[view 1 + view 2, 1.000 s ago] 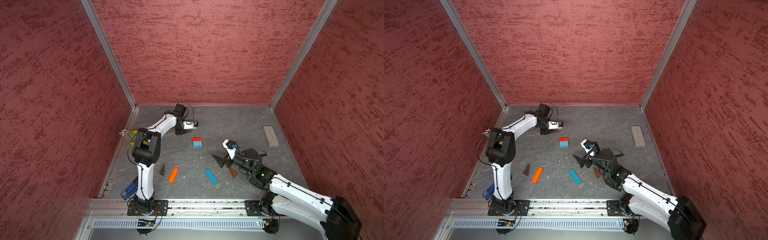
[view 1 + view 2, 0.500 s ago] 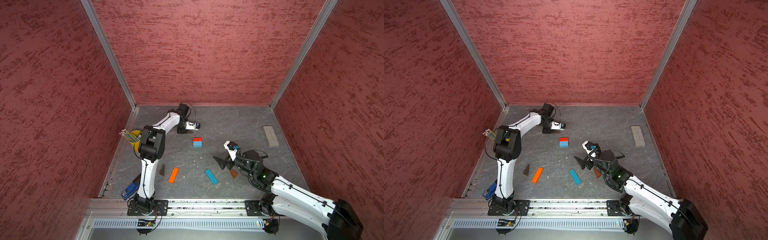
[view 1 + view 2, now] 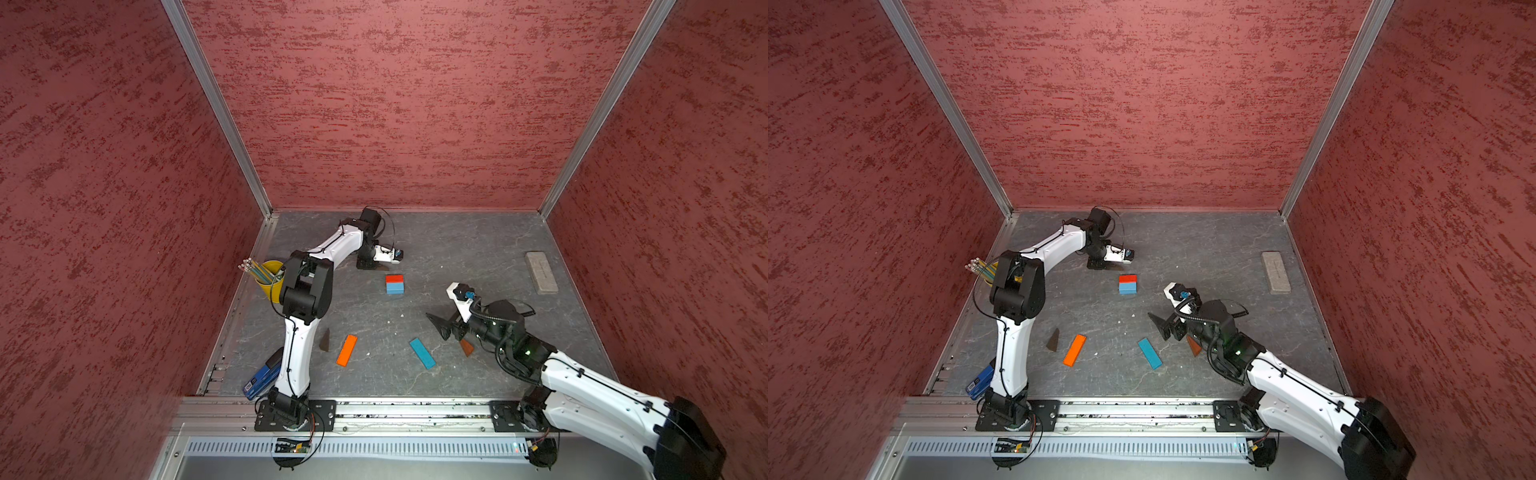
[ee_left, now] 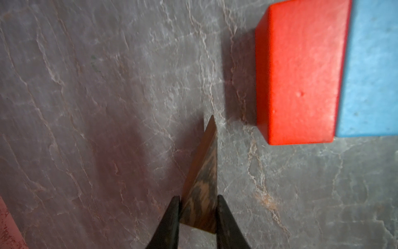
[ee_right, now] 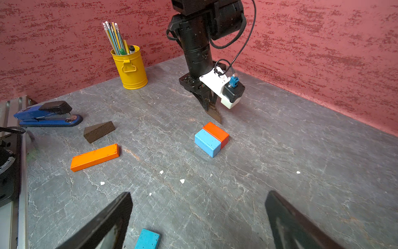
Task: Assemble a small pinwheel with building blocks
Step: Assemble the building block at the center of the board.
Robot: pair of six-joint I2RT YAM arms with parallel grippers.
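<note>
Near the bench's (image 3: 478, 257) front edge lie a dark wedge (image 3: 325, 340), the orange bar (image 3: 347, 350) and the blue bar (image 3: 422, 353), each apart. Just beyond, the right gripper (image 5: 199, 194) hangs with jaws spread wide, an orange-brown wedge (image 3: 466, 347) beside it. Mid-bench sits the red-and-blue cube (image 3: 394, 284). Past it, the left gripper (image 4: 198, 200) pinches a brown wedge (image 4: 204, 172), tip sideways, near the cube's red half without touching.

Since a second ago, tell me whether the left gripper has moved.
Yes: the left gripper, shut on a brown wedge, has edged slightly toward the unmoved red-and-blue cube.
</note>
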